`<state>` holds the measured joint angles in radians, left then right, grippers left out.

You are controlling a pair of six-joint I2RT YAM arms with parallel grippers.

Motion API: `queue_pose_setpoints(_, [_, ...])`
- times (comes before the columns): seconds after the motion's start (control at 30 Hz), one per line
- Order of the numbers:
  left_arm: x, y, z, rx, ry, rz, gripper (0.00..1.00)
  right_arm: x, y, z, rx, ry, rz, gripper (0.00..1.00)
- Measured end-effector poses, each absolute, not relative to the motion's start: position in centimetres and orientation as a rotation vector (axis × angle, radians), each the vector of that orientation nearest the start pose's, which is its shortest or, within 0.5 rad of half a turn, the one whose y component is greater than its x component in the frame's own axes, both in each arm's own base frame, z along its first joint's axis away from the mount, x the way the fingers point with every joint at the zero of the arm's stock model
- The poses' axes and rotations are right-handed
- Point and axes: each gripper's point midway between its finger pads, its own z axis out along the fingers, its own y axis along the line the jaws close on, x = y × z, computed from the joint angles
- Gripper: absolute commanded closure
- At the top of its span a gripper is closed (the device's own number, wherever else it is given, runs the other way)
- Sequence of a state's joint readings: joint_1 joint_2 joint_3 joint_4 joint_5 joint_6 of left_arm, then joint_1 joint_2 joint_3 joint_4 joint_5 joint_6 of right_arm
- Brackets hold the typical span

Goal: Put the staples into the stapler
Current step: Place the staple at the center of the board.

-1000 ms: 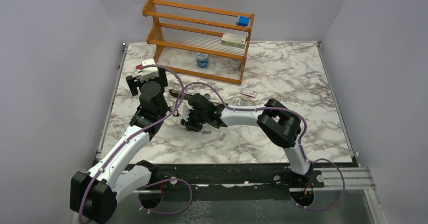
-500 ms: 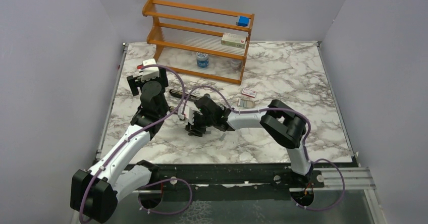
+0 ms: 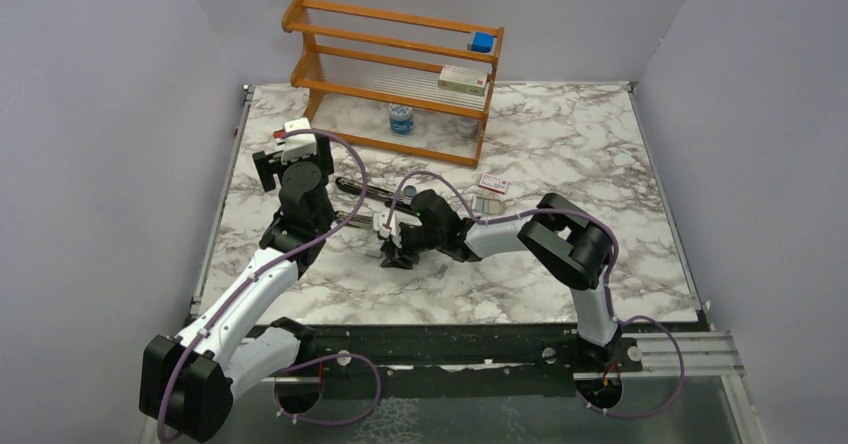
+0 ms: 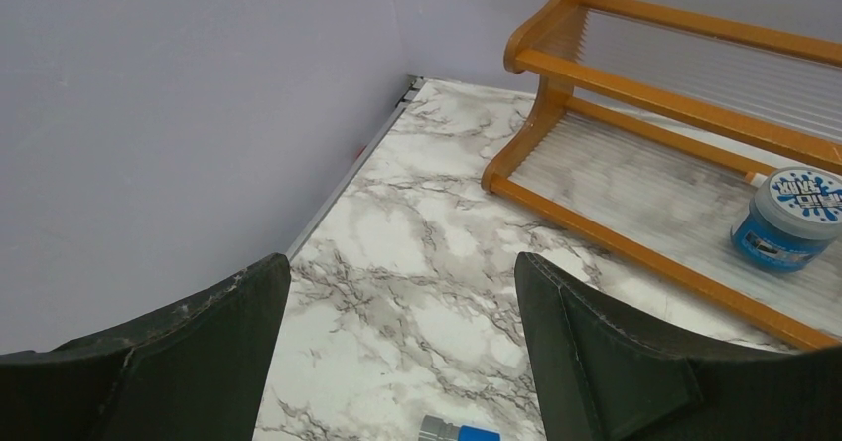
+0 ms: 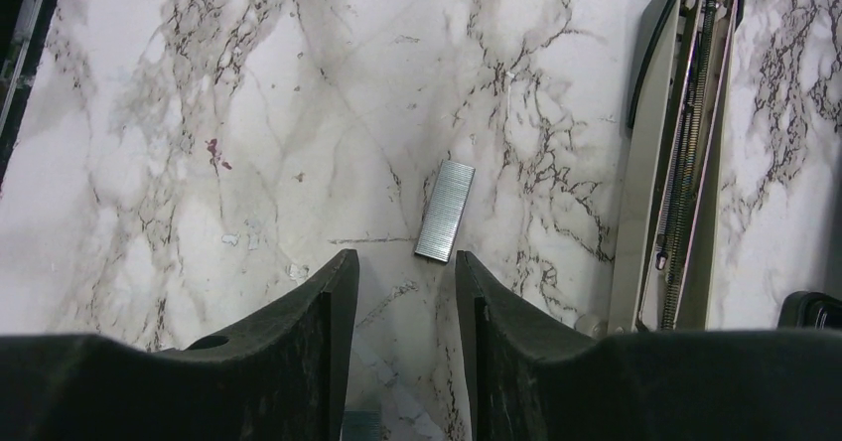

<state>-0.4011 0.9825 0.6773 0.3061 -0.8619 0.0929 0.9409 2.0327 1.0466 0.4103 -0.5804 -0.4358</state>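
In the right wrist view a short silvery strip of staples (image 5: 445, 211) lies flat on the marble just past my right gripper (image 5: 405, 257). That gripper is open, with only bare table between its fingers. Part of a second strip (image 5: 360, 426) peeks out at the bottom edge. The stapler (image 5: 685, 143) lies swung open to the right, its silver channel and spring facing up. From above, the stapler (image 3: 368, 190) lies between both arms, and the right gripper (image 3: 393, 252) hovers low beside it. My left gripper (image 4: 402, 267) is wide open and holds nothing.
An orange wooden rack (image 3: 400, 74) stands at the back with a blue jar (image 4: 794, 218) on its lowest shelf. A red-and-white box (image 3: 493, 184) lies right of the stapler. A small blue-and-silver object (image 4: 462, 431) lies below the left gripper. Walls close in on both sides.
My right gripper has shifted a little to the right and its jaws have opened wider. More of the stapler now shows from above. The left arm has stayed put.
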Motion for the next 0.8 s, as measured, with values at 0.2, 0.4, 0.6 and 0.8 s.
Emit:
queue_pose_setpoints(0.2, [33.84, 0.38, 27.36, -0.288, 1.563, 0.435, 0.14, 22.61, 44.92, 2.14, -1.621, 1.403, 0.930, 0.57])
queue_pose_setpoints(0.4, [33.88, 0.30, 27.36, -0.284, 1.563, 0.431, 0.14, 22.85, 45.23, 2.08, -1.567, 1.409, 0.946, 0.58])
queue_pose_setpoints(0.6, [33.92, 0.23, 27.35, -0.280, 1.564, 0.428, 0.14, 23.04, 45.23, 2.03, -1.523, 1.414, 0.947, 0.60])
queue_pose_setpoints(0.8, [34.01, 0.06, 27.34, -0.272, 1.565, 0.419, 0.14, 23.30, 45.22, 2.07, -1.504, 1.410, 0.932, 0.66])
